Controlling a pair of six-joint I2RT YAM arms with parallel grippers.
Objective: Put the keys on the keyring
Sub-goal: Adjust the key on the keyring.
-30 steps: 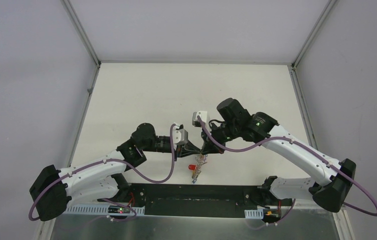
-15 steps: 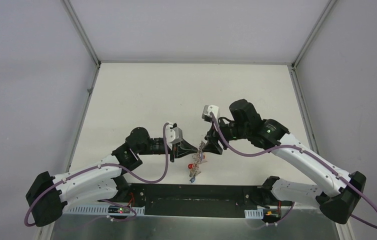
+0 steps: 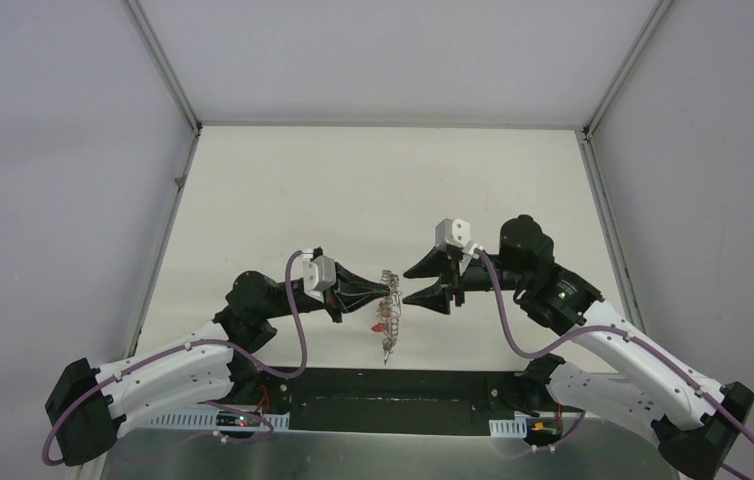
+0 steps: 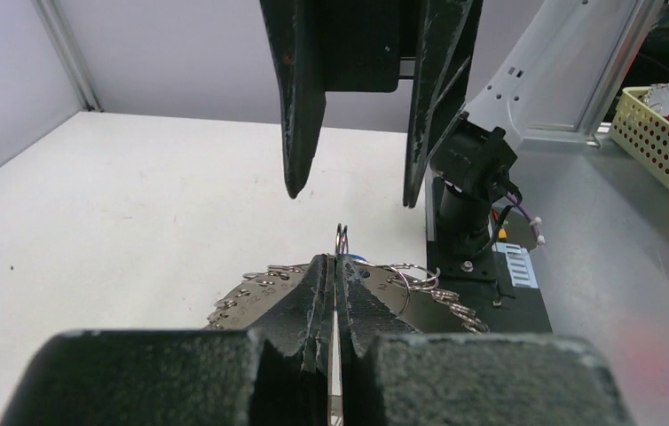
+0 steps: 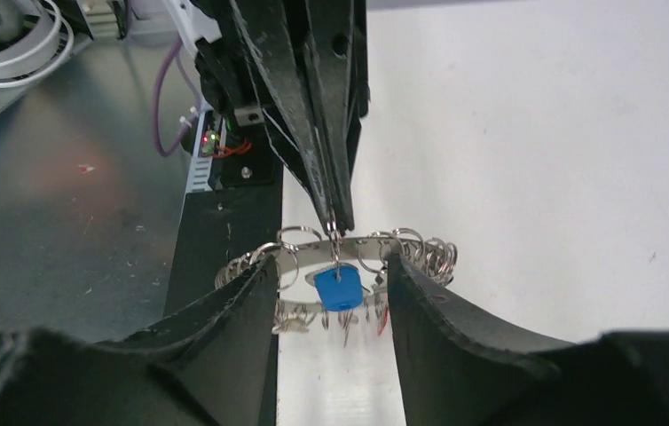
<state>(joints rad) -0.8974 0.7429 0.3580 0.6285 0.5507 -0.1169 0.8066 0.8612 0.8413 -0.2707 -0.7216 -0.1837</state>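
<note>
While clamped on the keyring [image 3: 389, 312], left gripper [image 3: 383, 291] — right gripper [image 3: 406, 285] nearby, jaws parted.

The left gripper [image 3: 384, 288] points rightward above the middle of the near edge of the desk [image 3: 283, 200], its fingers [image 4: 309, 293] pinched together on the keyring [image 5: 420, 253]. The right gripper [image 3: 406, 285] faces it tip to tip, close but apart, fingers [image 5: 233, 328] spread. Both arms reach inward from their bases with bent elbows.
</note>
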